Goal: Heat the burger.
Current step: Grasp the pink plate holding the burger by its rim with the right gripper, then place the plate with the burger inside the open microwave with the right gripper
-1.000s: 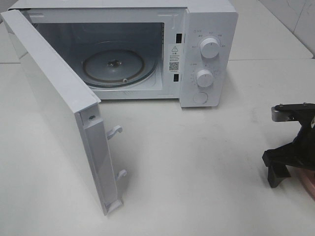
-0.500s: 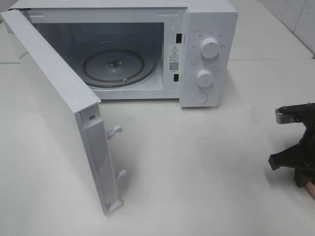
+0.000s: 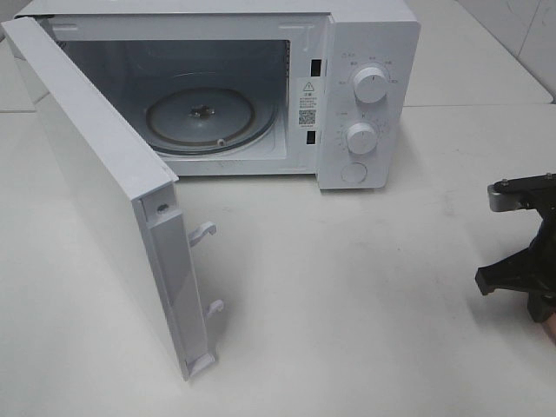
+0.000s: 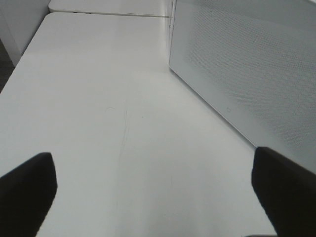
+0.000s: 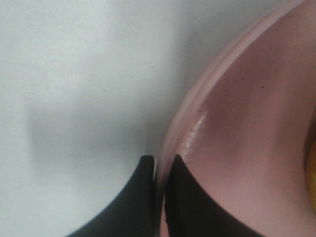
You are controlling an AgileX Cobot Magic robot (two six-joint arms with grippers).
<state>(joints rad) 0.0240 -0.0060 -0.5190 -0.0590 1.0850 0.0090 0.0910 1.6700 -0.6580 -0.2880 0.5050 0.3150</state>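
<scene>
Sitting apparently on the pink plate (image 5: 237, 123), the burger (image 5: 312, 173) shows only as a yellow sliver, barely in view. The right gripper (image 5: 160, 160) is pinched on the plate's rim; the left gripper (image 4: 153, 197) stands wide and empty. Risk: this thin rim grip may let the plate tilt on lifting, sliding the burger off short of the open microwave (image 3: 365, 52).

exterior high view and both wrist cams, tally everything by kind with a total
microwave: 1
dial knobs: 2
glass turntable: 1
pink plate: 1
grippers: 2, left gripper open, right gripper shut on the pink plate's rim
total: 7
</scene>
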